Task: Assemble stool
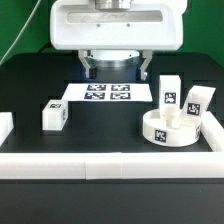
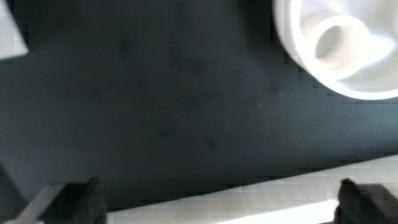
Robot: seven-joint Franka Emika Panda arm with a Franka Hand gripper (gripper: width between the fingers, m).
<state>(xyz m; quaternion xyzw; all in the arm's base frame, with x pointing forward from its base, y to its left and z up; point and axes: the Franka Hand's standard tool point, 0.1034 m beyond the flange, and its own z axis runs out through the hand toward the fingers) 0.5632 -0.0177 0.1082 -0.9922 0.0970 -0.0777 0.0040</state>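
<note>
The round white seat lies flat on the black table at the exterior view's right, with a tag on its side. Two white tagged legs stand in it. A third leg lies alone at the left. My gripper hangs open and empty above the front of the table, near the front rail. In the wrist view the seat shows with its round recess, far from my dark fingertips. Nothing is between them.
White border rails run along the front, right and left of the table. A rail strip also shows in the wrist view. A white piece is cut off at that view's edge.
</note>
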